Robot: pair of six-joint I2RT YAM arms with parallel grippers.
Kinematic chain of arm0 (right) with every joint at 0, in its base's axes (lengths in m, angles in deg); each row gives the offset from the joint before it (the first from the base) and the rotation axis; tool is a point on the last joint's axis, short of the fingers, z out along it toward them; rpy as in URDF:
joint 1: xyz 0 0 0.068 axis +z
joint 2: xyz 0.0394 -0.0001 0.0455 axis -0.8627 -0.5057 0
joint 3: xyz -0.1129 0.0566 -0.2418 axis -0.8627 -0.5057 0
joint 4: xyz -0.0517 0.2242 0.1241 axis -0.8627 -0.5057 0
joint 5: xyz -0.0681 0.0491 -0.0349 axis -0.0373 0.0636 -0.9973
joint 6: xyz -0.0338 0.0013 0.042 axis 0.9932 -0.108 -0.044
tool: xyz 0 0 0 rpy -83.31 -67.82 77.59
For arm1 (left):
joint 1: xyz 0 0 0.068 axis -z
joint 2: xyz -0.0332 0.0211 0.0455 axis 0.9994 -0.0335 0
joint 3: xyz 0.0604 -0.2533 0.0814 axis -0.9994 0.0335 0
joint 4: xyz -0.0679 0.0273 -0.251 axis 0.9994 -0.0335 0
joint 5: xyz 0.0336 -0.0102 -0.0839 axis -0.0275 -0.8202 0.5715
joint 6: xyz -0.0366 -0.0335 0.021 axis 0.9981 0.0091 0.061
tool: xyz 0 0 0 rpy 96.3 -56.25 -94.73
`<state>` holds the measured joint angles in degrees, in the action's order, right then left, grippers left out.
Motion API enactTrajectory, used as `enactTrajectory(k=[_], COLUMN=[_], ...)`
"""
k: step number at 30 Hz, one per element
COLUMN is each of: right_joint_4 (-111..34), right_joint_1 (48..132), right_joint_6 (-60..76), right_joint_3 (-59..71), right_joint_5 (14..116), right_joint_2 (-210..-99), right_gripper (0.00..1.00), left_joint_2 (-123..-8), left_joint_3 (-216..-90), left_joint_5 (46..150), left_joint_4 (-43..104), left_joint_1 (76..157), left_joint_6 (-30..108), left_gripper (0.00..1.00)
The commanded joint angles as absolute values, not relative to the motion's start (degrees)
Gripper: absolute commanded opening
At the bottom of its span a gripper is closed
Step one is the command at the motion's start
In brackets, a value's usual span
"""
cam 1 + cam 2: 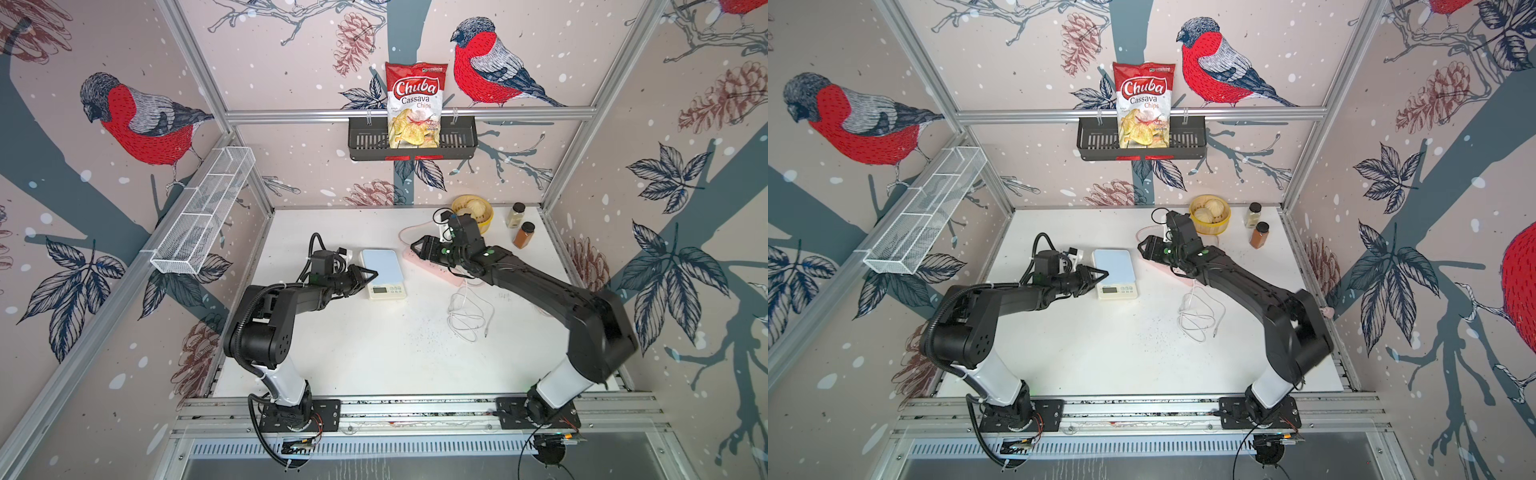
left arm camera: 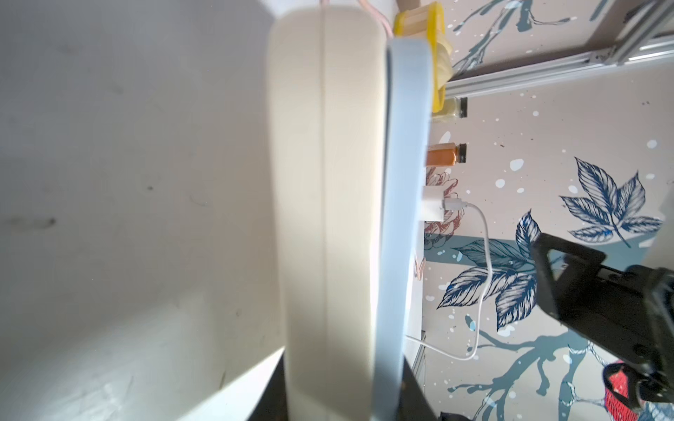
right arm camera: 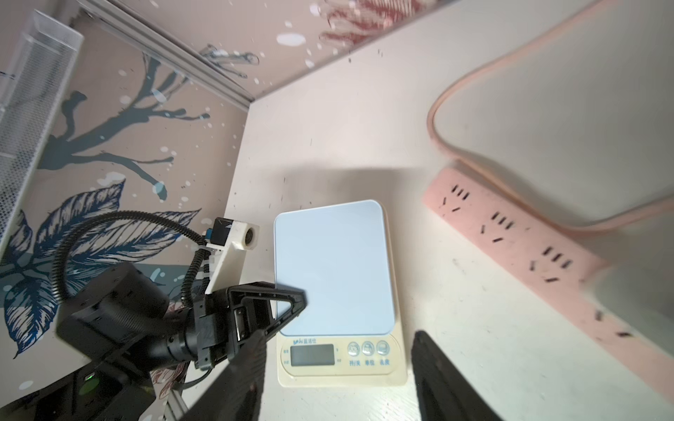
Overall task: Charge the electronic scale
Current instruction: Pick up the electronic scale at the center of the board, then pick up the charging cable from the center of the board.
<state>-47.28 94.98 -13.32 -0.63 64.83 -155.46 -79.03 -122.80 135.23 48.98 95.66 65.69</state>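
Elbow-bent, left pincer [image 1: 374,275] grips electronic scale [image 1: 384,266] edge; right pincer [image 1: 415,248] hovers, jaws apart.

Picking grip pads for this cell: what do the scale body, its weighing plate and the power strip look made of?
Electronic scale body: cream moulded plastic, satin; side seam shows in the left wrist view. Weighing plate: pale blue, smooth, likely plastic, possibly coated glass. Power strip: matte pink plastic, slotted sockets.
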Motion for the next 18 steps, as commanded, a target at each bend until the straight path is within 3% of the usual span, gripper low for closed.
enactTrajectory(k=[1, 4, 7, 11, 16, 18], right_joint_4=[-58.15, -66.77, -75.29, -82.45, -79.83, -78.13], right_joint_1=[93.57, 91.36, 88.29, 83.25, 82.89, 82.87], right_joint_6=[-12.72, -17.82, -22.26, -25.67, -27.37, -26.64], right_joint_3=[-3.11, -9.14, -16.08, -24.37, -33.61, -35.67], right_joint_5=[49.95, 38.49, 33.26, 40.42, 49.19, 50.43], right_joint_2=[-146.43, -133.65, -123.0, -118.21, -118.93, -120.04], right_gripper=[0.67, 0.68, 0.61, 0.5, 0.34, 0.32], left_joint_2=[-77.75, -77.92, -77.97, -79.02, -78.03, -77.45], left_joint_3=[-128.24, -136.2, -140.91, -141.54, -139.84, -139.14], left_joint_5=[146.44, 149.06, 147.75, 148.66, 148.14, 147.81], left_joint_4=[38.2, 23.6, 16.74, 20.38, 24.79, 25.01], left_joint_1=[94.5, 94.41, 93.27, 91.1, 90.99, 90.99], left_joint_6=[50.87, 39.37, 34.75, 38.63, 41.99, 42.14], left_gripper=[0.08, 0.08, 0.08, 0.07, 0.07, 0.08])
